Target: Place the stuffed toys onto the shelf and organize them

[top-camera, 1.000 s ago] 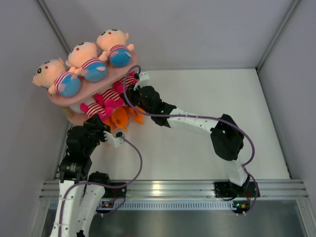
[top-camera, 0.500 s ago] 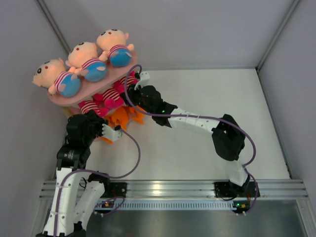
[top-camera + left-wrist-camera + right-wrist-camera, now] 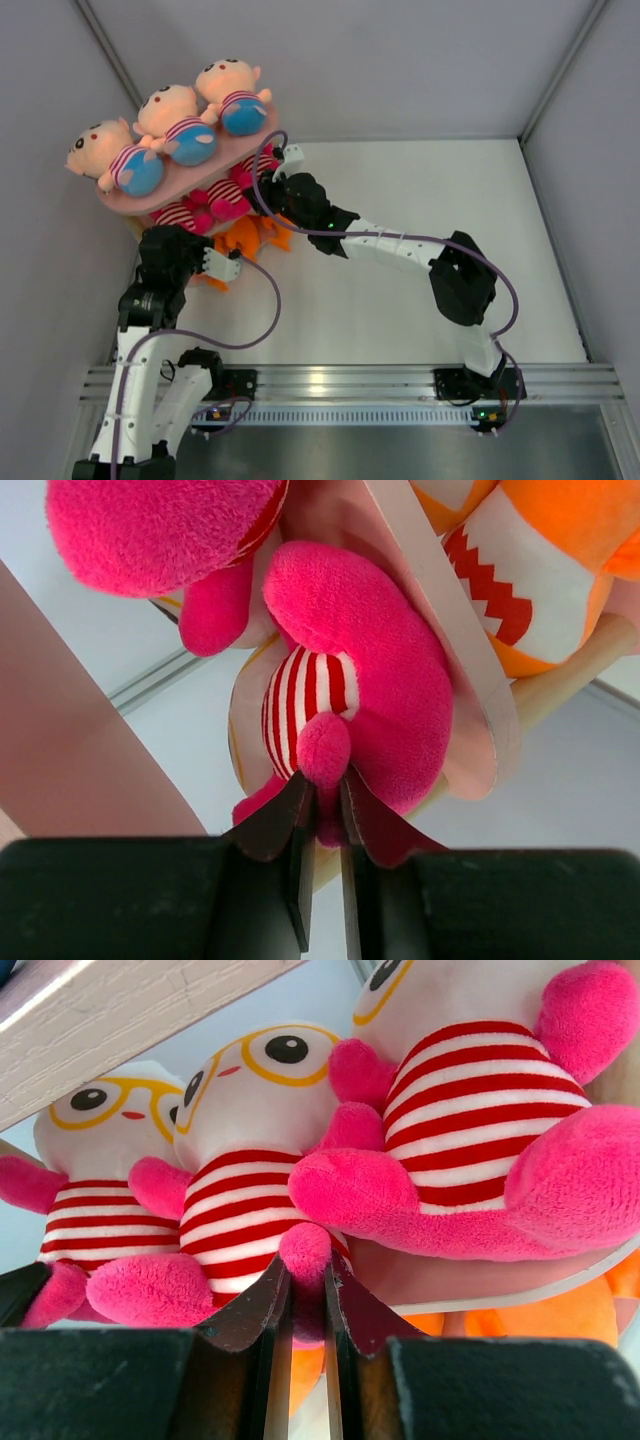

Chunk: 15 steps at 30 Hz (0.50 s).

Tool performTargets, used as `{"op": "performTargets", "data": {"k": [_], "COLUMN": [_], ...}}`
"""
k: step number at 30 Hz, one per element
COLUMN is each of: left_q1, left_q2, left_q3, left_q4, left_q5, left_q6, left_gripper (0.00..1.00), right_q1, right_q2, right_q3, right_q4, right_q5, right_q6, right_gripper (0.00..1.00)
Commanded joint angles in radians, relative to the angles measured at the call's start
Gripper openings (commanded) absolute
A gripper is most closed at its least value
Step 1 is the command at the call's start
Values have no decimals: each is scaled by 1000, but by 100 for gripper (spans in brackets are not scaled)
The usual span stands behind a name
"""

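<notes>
Three boy dolls [image 3: 170, 125] lie on the shelf [image 3: 130, 203] top board, upper left of the overhead frame, with three glasses dolls [image 3: 205, 210] on the board beneath. The right pincer [image 3: 305, 1280] pinches the middle glasses doll [image 3: 250, 1190] by its foot. The left pincer [image 3: 322, 790] stands at a narrow slit with a pink foot at its tips; I cannot tell if it grips.

Top board [image 3: 140, 203]: full, three boys [image 3: 175, 125] end to end.
Middle tier: white dolls [image 3: 245, 1170] packed, limbs touching; low headroom under the board above.
Below: orange plush [image 3: 262, 236] seems to fill it.
Left: wall [image 3: 50, 260] close.
Right: table [image 3: 450, 190] open.
</notes>
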Motion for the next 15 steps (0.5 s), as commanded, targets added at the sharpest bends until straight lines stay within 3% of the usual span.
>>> {"op": "performTargets", "data": {"k": [1,8,15], "left_q1": [8,10,10], "left_q2": [-16,-37,-77], "left_q3": [7,34,77], "left_q4": [16,-67,-93], "left_q5": [3,-10,52], "left_q6": [21,9,-48], "left_gripper": [28,56,65], "right_q1": [-14,-14,-14], "right_q2": [-56,-42,-56], "right_q3": [9,29,29], "right_q4": [48,37,31], "right_q5": [-2,-13,-18], "right_q6": [9,12,5], "right_gripper": [6,27,49]}}
